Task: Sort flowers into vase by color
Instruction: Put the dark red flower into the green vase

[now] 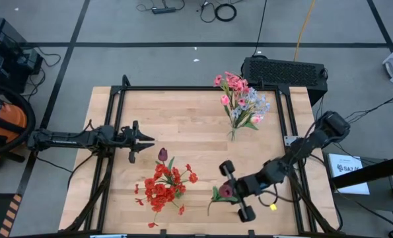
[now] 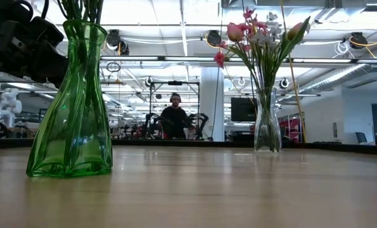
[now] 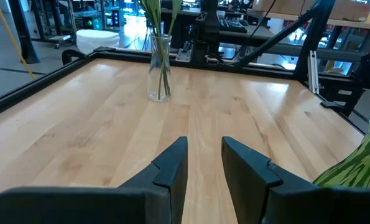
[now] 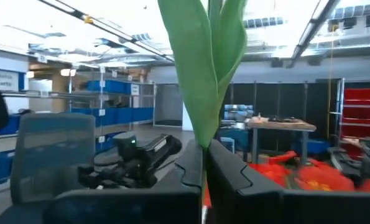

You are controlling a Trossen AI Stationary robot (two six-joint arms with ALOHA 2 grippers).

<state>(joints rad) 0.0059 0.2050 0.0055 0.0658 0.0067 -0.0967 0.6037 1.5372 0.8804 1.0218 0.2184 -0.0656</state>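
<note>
The right gripper (image 1: 230,190) is clamped on a maroon tulip (image 1: 225,191), and the red bunch (image 1: 163,188) sits beside it, toward the idle, part-open left gripper (image 1: 147,141).

You have a light wooden table (image 1: 183,125) edged by a black frame. On it stand two vases: a green glass vase (image 2: 71,101) near the front and a clear glass vase (image 2: 267,123) near the back right, well apart.

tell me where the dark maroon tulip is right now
In the high view one dark maroon tulip is held in the right gripper, shut on its stem, near the table's front edge, right of the red flowers in the green vase.
</note>
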